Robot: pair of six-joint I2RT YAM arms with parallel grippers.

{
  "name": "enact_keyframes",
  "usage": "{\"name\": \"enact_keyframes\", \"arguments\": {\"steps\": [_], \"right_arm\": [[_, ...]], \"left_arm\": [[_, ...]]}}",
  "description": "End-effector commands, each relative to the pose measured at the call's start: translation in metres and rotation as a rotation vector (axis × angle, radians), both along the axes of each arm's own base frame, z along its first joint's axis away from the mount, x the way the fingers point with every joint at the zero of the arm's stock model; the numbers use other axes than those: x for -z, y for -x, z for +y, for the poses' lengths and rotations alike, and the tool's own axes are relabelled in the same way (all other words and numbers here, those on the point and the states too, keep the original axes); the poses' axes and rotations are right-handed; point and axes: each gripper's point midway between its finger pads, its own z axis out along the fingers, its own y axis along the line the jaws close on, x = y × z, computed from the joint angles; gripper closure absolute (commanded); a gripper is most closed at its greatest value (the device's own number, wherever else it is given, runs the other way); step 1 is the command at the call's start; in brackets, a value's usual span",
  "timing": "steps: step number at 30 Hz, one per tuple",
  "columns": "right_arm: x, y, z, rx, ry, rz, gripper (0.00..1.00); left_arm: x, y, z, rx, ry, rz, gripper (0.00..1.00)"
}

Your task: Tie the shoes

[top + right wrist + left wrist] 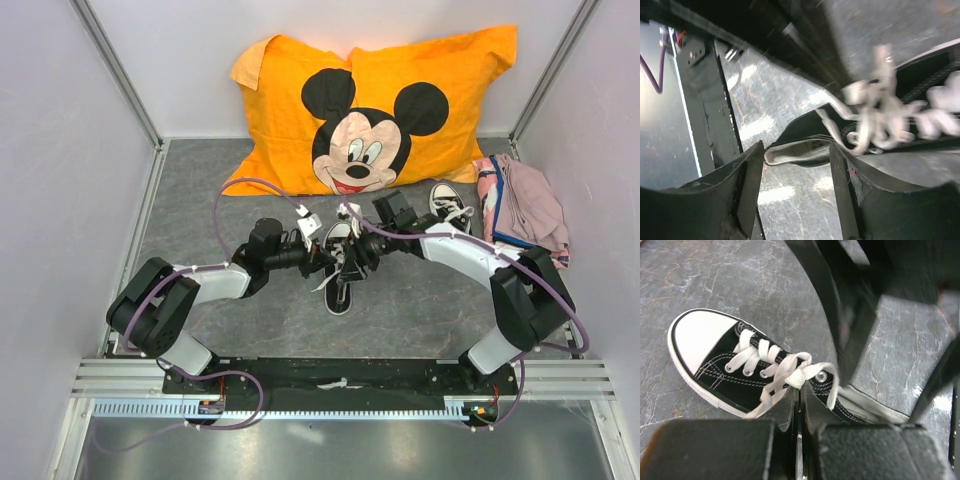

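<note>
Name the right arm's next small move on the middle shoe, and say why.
Probably shift the right gripper sideways to the loose laces and close on one strand. Its jaws stand open with only the heel of the shoe beyond them, while the left gripper is shut right at the laces.

Two shoes were counted: one shoe (338, 290) was seen near the centre, between the arms; a second shoe (449, 203) was seen farther off, to the right; one orange pillow (290, 90) was counted at the far wall; one pinkish cloth (528, 203) was noted at the right; two arms were counted, the left arm (215, 283) and the right arm (465, 252).
</note>
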Motion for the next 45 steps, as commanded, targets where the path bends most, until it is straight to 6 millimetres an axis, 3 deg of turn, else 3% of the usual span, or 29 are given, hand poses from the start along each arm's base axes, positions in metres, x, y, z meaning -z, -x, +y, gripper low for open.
{"name": "enact_keyframes", "arguments": {"steps": [1,8,18,38,42,45], "right_arm": [[-0.033,-0.031,-0.01,0.037,-0.05,-0.044,0.38],[-0.03,-0.063,-0.01,0.145,-0.026,-0.006,0.57],[-0.006,-0.089,-0.009,0.28,0.035,0.027,0.66],[0.008,-0.085,0.0,0.235,0.064,0.011,0.71],[0.01,-0.083,-0.001,0.214,0.076,-0.016,0.8],[0.004,-0.086,0.0,0.217,0.069,-0.038,0.94]], "left_arm": [[-0.014,0.0,-0.007,0.08,0.011,-0.076,0.98],[-0.01,0.001,-0.01,0.12,-0.015,-0.093,0.99],[-0.007,0.006,-0.009,0.172,-0.044,-0.112,0.98],[0.002,0.006,-0.011,0.202,-0.08,-0.048,0.98],[0.004,0.006,-0.011,0.198,-0.09,-0.026,0.99],[0.005,0.004,-0.011,0.195,-0.091,-0.017,0.98]]}}
